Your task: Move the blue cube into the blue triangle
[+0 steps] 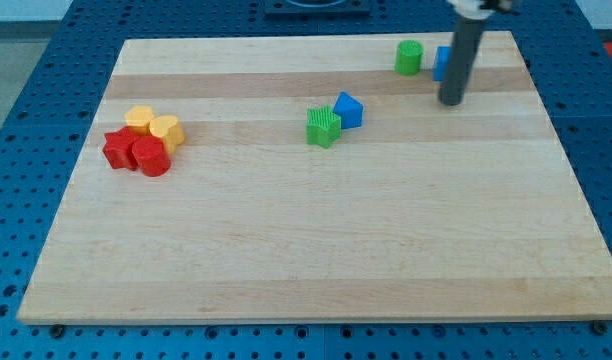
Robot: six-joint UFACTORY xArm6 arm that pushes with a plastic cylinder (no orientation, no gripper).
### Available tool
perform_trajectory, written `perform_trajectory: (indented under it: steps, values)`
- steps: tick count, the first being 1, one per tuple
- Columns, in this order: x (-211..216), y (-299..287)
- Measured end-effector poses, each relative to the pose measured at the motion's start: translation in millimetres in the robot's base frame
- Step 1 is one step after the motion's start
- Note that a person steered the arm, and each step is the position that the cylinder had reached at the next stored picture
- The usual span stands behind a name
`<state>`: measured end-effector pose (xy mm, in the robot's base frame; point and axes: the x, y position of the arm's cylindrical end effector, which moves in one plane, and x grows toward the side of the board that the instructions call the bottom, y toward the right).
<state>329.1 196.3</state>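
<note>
While the blue cube (441, 62) sits close to the board's (316, 270) top edge at the view's upper right, mostly hidden behind the rod, the tip (452, 101) rests just below it, holding nothing. Bare wood runs leftward to the blue triangle (348, 109), touching the green block (323, 127). No writing shows.

My tip (452, 101) is resting just beside the blue cube (441, 62), partly hiding it; the blue triangle (348, 110) is lying well apart, touching a green block (323, 127).
</note>
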Motion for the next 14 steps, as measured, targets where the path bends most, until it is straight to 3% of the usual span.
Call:
perform_trajectory:
  steps: [2,4,6,11,13,14]
  values:
    - [-45.6,53.5]
    - [-78.2,14.8]
    - [-65.2,-34.9]
    - [34.1,-106.8]
    - [22.0,-70.8]
    - [-11.3,-43.0]
